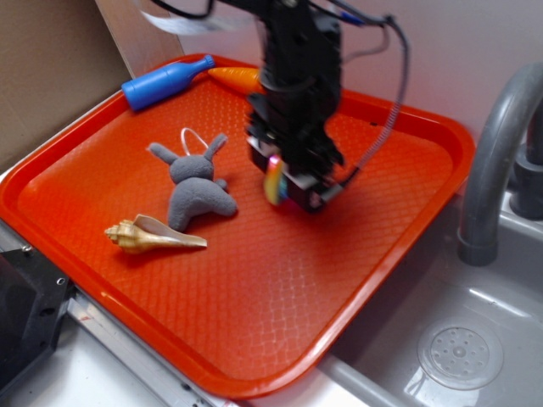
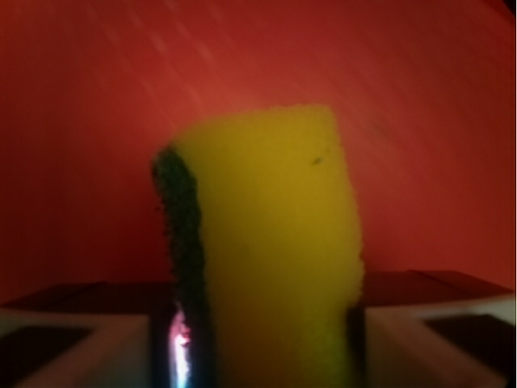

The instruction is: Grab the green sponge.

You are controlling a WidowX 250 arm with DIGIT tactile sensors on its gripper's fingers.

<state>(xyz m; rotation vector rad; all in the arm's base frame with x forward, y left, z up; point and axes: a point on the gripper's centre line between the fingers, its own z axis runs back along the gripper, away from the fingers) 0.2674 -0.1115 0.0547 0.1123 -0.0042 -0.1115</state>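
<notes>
The green sponge [image 2: 271, 234] fills the wrist view: yellow foam with a dark green scouring layer down its left side, standing up between my two fingers. My gripper [image 2: 258, 356] is shut on it, pinching both flat faces. In the exterior view the sponge [image 1: 273, 180] shows as a thin bright strip at the left side of the gripper [image 1: 284, 185], which hangs a little above the middle of the orange tray [image 1: 280, 297]. Most of the sponge is hidden there by the black arm.
On the tray lie a grey plush rabbit [image 1: 195, 182], a tan seashell [image 1: 153, 235], a blue bottle [image 1: 165, 81] and an orange carrot [image 1: 237, 79] at the back. A grey sink [image 1: 458, 348] with its faucet [image 1: 496, 161] stands to the right.
</notes>
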